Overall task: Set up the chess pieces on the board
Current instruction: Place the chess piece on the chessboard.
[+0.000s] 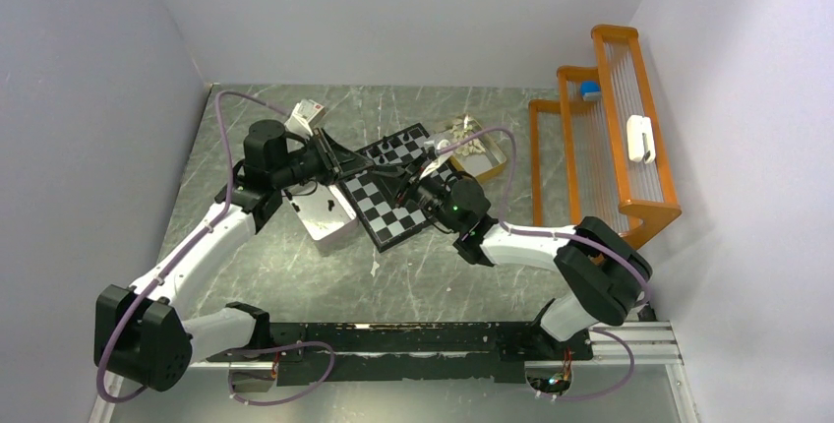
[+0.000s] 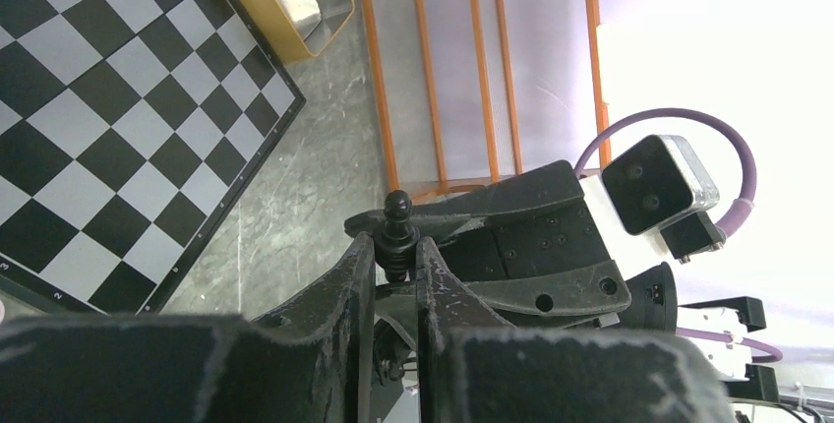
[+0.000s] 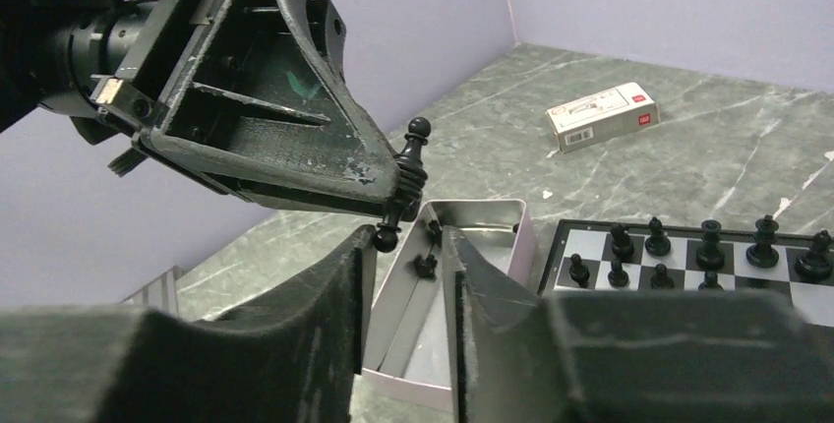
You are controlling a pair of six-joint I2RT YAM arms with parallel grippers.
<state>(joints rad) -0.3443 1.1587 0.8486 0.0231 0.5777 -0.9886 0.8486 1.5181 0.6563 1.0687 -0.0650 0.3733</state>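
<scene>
Mid-air by the board (image 1: 388, 214), left fingers (image 2: 362, 261) clamp a black piece (image 2: 396, 231), right fingers (image 3: 344, 275) apart around the head of another stuck to its base; several black men (image 3: 708, 241) stand placed, others wait in the box (image 3: 472, 211).

Odds and ends sitting about on the grey-green marbled bench (image 1: 433, 275)

An orange wire rack (image 1: 651, 211) is standing along the right-hand side, hard by the pale lilac wall (image 1: 747, 98). A small blue thing (image 1: 589, 90) is perching near its far end, and a white oblong piece (image 1: 639, 138) is resting against the wires of its outermost section. A tan tray (image 1: 500, 159) is lying towards the back, near the rack. Left of centre, an open white box (image 1: 339, 236) is sitting on the bench. Behind it, a small white carton (image 1: 308, 114) with a red mark is lying well apart. A black rail (image 1: 393, 330) is running along the near edge.
</scene>
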